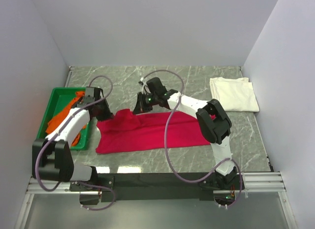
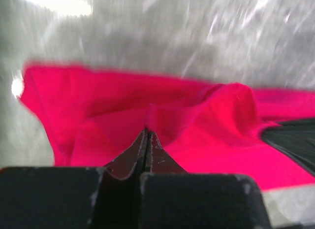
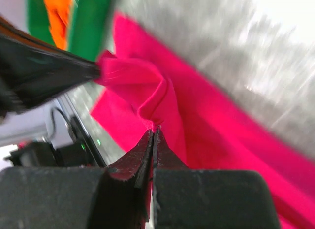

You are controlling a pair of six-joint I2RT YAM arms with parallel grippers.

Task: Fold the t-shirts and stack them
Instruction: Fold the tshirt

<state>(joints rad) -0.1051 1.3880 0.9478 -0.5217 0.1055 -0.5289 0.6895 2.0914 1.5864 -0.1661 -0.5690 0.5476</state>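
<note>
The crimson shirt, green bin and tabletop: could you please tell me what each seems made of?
Crimson cloth t-shirt: soft matte knit, probably cotton; it bunches into loose folds. Green rectangular bin: rigid plastic by its smooth, even-coloured moulded rim. Grey veined tabletop: marble or a marble-print laminate; the veining and glare cannot settle which.

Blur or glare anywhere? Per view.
Top external: sharp, two glare patches at the table's front edge, left of centre. Left wrist: table streaked, blown-out glare top left, crimson t-shirt soft-edged. Right wrist: table streaked and overexposed top right; shirt folds at the right tool sharper.
</note>
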